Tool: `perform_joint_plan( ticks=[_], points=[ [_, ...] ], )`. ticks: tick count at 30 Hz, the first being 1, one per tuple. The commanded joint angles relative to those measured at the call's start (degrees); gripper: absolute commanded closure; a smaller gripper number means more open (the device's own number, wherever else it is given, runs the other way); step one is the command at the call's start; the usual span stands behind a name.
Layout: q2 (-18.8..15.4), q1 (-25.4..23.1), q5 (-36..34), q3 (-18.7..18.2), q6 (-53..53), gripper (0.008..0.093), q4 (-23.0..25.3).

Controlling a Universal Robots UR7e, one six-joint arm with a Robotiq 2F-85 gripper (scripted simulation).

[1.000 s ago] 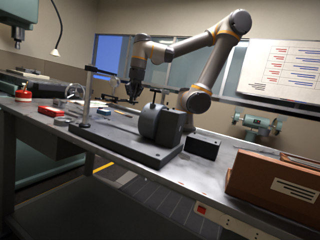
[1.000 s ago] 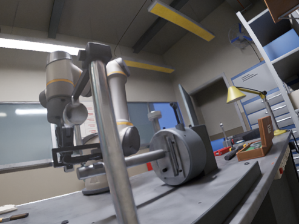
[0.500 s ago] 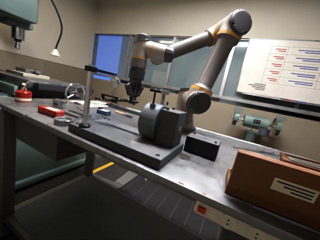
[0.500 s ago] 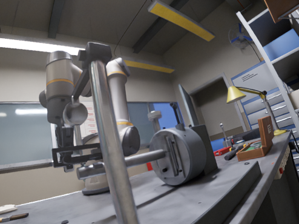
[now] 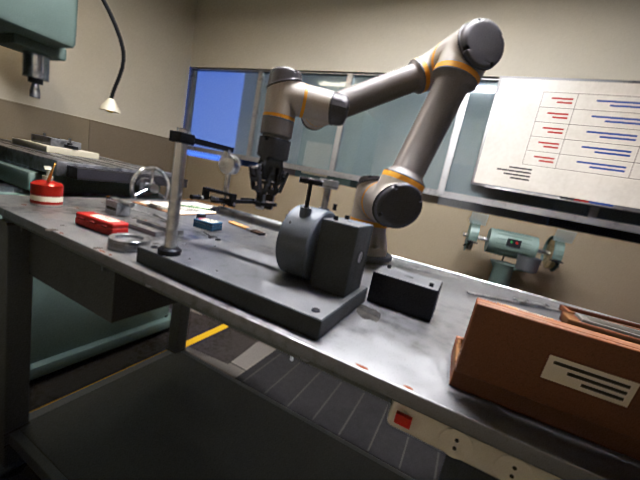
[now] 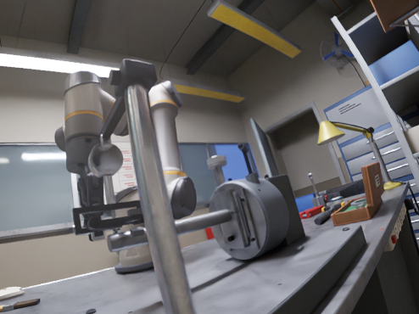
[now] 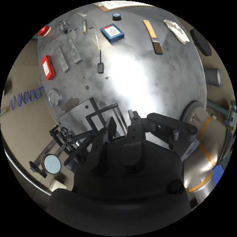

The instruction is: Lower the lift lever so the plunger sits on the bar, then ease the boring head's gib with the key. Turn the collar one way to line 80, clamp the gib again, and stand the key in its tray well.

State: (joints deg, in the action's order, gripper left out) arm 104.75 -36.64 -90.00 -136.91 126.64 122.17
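The black lift lever [image 5: 227, 197] [image 6: 108, 216] [image 7: 99, 116] sticks out from the dial indicator [image 7: 51, 163] on the gauge stand's arm, with the upright steel post [image 5: 174, 194] [image 6: 155, 203] beside it. The grey boring head [image 5: 302, 248] [image 6: 250, 222] sits on the dark base plate [image 5: 248, 279], its bar [image 6: 199, 221] pointing toward the indicator, and the T-handled key [image 5: 309, 192] [image 6: 245, 157] stands upright in its top. My gripper [image 5: 268, 199] [image 6: 94, 218] [image 7: 122, 124] is at the lever's end, fingers open and holding nothing.
The stand's post rises just left of my gripper. A black block tray [image 5: 404, 292] sits right of the base plate, a wooden box [image 5: 548, 372] further right. Small items lie on the bench behind: red case [image 5: 102, 222] [image 7: 46, 67], blue box [image 5: 208, 223] [image 7: 112, 32], red-white tin [image 5: 46, 191].
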Motion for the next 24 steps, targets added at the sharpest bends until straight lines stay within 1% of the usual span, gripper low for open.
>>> perform_joint_plan(
  ticks=[1, 5, 8, 12, 19, 21, 24],
  points=[
    [0.0, 0.0, 0.0, 0.0, 0.0, 0.0634, 0.0],
    [0.0, 0.0, 0.0, 0.1, 0.0, 0.0634, 0.0],
    [0.6, 0.0, 0.0, 0.6, 0.0, 0.0634, -1.2],
    [2.7, 0.0, 0.0, 3.0, 0.0, 0.0634, -5.6],
    [6.2, 0.0, 0.0, 9.3, 0.0, 0.0634, -15.3],
    [6.6, 0.0, 0.0, 10.5, 0.0, 0.0634, -17.1],
    [6.9, 0.0, 0.0, 11.4, 0.0, 0.0634, -18.2]
  ],
)
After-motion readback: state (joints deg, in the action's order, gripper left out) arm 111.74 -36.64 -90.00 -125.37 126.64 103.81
